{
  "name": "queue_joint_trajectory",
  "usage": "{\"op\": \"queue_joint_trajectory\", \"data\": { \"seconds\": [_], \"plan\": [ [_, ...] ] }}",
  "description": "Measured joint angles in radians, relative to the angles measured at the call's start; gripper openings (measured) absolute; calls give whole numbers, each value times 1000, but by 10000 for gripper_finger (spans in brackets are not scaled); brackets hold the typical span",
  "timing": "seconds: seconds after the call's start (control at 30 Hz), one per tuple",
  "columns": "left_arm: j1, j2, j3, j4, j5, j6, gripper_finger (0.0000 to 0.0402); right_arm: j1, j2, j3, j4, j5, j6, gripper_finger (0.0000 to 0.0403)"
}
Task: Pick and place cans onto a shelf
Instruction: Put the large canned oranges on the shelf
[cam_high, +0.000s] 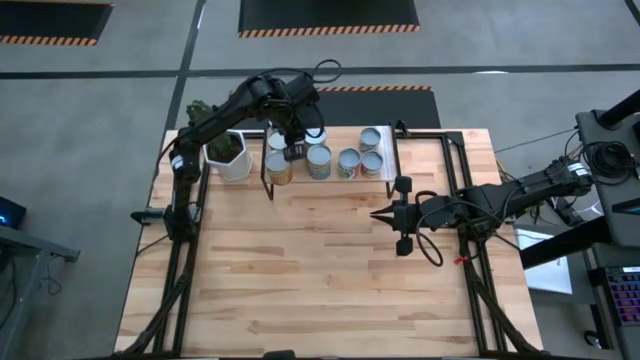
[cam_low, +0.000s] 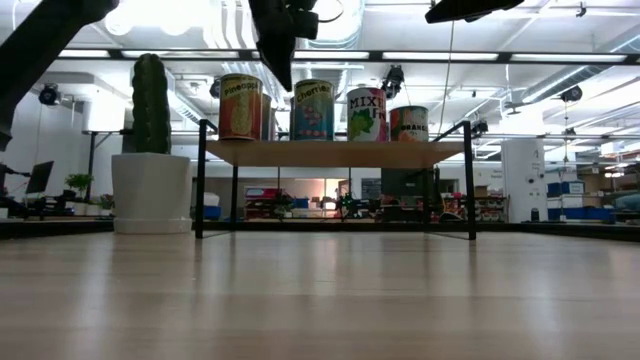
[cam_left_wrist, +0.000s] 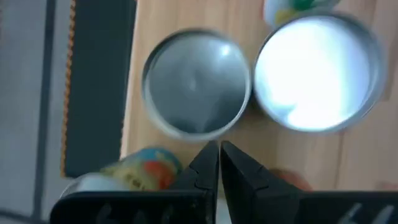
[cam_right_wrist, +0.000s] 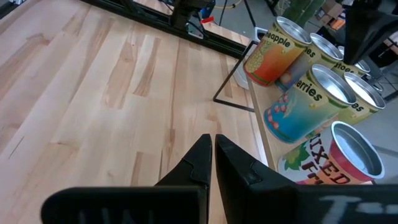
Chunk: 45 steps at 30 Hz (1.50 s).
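Left to right in the overhead shot: white pot (cam_high: 232, 160) with the cactus (cam_high: 222, 143) stands on the table (cam_high: 320, 280) at the left end of the shelf (cam_high: 392, 152). The pot stands clear of the shelf frame there.

Left gripper (cam_high: 293, 152) hangs over the left end of the shelf, above the cans (cam_high: 318, 160), fingers pressed together, holding nothing. Arm and gripper cover the cans under them, so the count at that end is unclear. In the left wrist view the closed tips (cam_left_wrist: 219, 163) point down at two silver can tops (cam_left_wrist: 196, 90); a third labelled can is cut off at the frame edge, blurred.

All visible cans are upright on the shelf board, clustered in rows. Low view shows four labels in a row (cam_low: 312, 110) — pineapple, cherries, mixed fruit, one partly unreadable. Any cans behind them are hidden. The left gripper's dark fingers cut in from above between the pineapple and cherries cans.

Right gripper (cam_high: 377, 213) is high over bare table, to the right of centre, well clear of the shelf, fingers shut and empty. Its wrist view shows the closed tips (cam_right_wrist: 210, 155) with the shelf and cans (cam_right_wrist: 305, 106) off to one side.

Surface: light wood plank tabletop, black frame rails either side. Room: grey floor, hazard-striped mats, desks and ceiling lights beyond.
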Motion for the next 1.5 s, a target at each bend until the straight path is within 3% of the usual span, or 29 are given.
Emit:
{"op": "queue_joint_trajectory", "data": {
  "seconds": [0.8,1.2,1.5],
  "plan": [
    [0,36,-9,35,-82,-30,0,0,0,0,-1,0,0,11],
    [-1,31,6,22,-83,-38,0,0,0,0,-7,0,5,11],
    [-52,3,16,103,-75,-99,0,0,0,0,-8,0,5,11]
  ]
}}
